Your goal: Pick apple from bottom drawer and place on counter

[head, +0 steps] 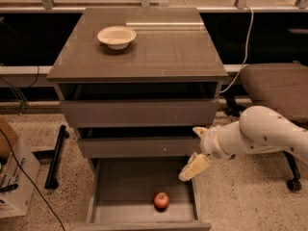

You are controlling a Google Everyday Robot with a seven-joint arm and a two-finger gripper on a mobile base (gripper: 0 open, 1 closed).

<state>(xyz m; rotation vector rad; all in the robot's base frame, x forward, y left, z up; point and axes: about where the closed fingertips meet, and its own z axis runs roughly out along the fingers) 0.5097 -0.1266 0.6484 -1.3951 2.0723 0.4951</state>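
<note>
The apple, small and red, lies in the open bottom drawer, near its front wall and right of the middle. My gripper hangs at the drawer's right side, in front of the middle drawer's right end, above and to the right of the apple and apart from it. Its fingers are spread open with nothing between them. The counter is the glossy grey-brown top of the cabinet, above the two shut upper drawers.
A white bowl stands on the counter's back left. A padded chair on castors stands to the right, behind my arm. A cardboard box, a black bar and cables lie on the floor to the left.
</note>
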